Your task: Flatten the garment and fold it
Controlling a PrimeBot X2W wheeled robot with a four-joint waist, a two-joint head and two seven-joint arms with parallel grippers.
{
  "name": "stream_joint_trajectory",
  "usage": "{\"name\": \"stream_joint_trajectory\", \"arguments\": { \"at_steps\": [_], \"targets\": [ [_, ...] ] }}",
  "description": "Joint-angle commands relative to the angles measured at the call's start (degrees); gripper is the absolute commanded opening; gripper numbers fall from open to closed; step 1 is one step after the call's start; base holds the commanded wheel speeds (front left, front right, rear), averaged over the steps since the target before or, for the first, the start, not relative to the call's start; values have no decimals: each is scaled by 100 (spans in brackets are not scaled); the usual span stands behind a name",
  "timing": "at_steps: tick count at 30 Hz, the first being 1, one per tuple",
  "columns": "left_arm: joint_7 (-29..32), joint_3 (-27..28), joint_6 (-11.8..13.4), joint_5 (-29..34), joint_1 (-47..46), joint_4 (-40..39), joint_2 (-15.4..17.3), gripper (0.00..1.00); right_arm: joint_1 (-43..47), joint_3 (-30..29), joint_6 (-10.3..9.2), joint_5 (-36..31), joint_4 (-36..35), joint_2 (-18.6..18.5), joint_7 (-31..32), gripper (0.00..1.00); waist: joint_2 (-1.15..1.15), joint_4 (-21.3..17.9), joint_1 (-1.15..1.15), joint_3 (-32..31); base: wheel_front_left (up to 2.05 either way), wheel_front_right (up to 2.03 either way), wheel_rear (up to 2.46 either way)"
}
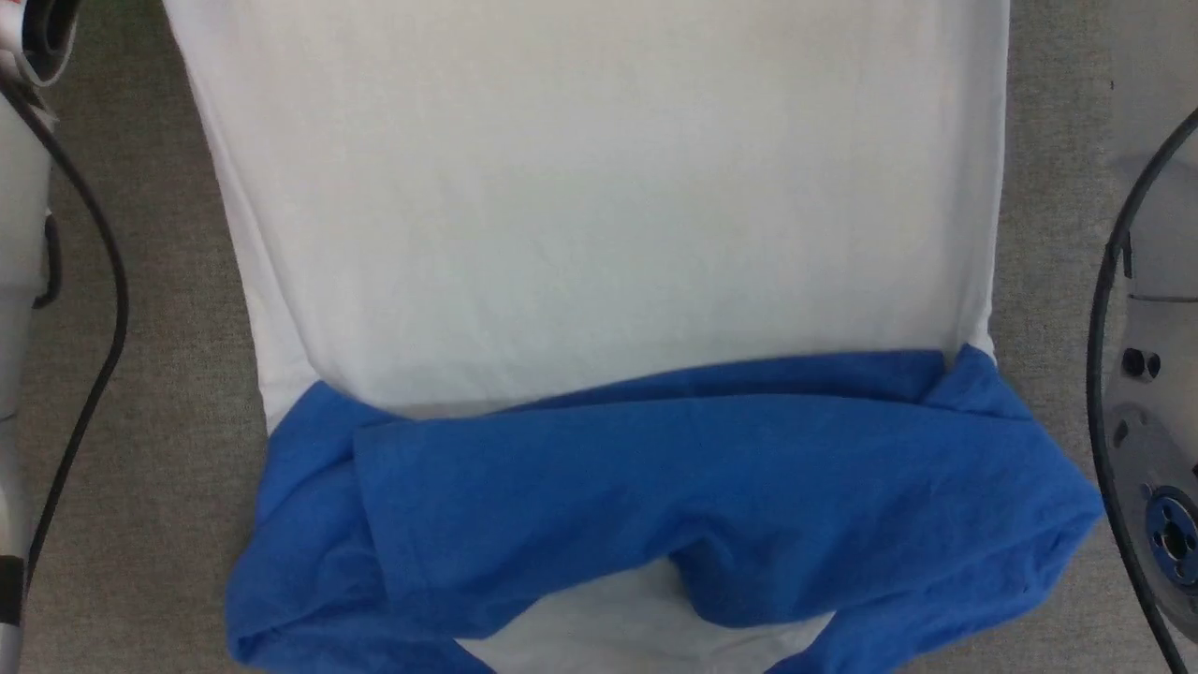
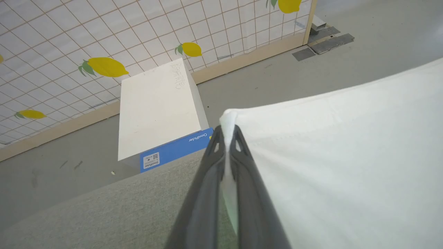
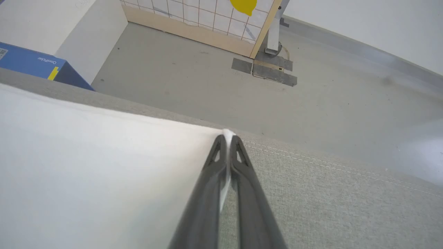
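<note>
garment [image 1: 599, 234] on grey tabletop [image 1: 159, 449], left gripper [image 2: 226, 135] and right gripper [image 3: 227, 138] each clamped on a white corner

The white box [image 2: 155, 117] reads "OmniPicker" on its blue side [image 2: 173, 152].

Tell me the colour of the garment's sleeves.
Bright blue sleeves on a white-bodied garment; clearest in the head view.
</note>
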Motion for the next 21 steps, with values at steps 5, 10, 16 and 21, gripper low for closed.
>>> {"name": "stream_joint_trajectory", "arguments": {
  "at_steps": [5,10,16,21],
  "targets": [
    [-1017,22,193,400,-262,286,132,0,-40,38,-10,-75,-56,-26,-1021,0,0,-105,0,-203,0,0,0],
    [-1846,-1,294,633,-220,412,257,0,40,264,-10,8,-24,-45,-1866,0,0,-191,0,-496,0,0,0],
    [-2382,-7,209,499,402,477,338,0,483,602,-10,516,43,-163,-2588,0,0,-202,0,-1110,0,0,0],
    [-2559,-43,121,280,1323,197,448,0,1310,1105,-10,1132,-365,-473,-2926,0,0,-128,0,-1749,0,0,0]
  ]
}}
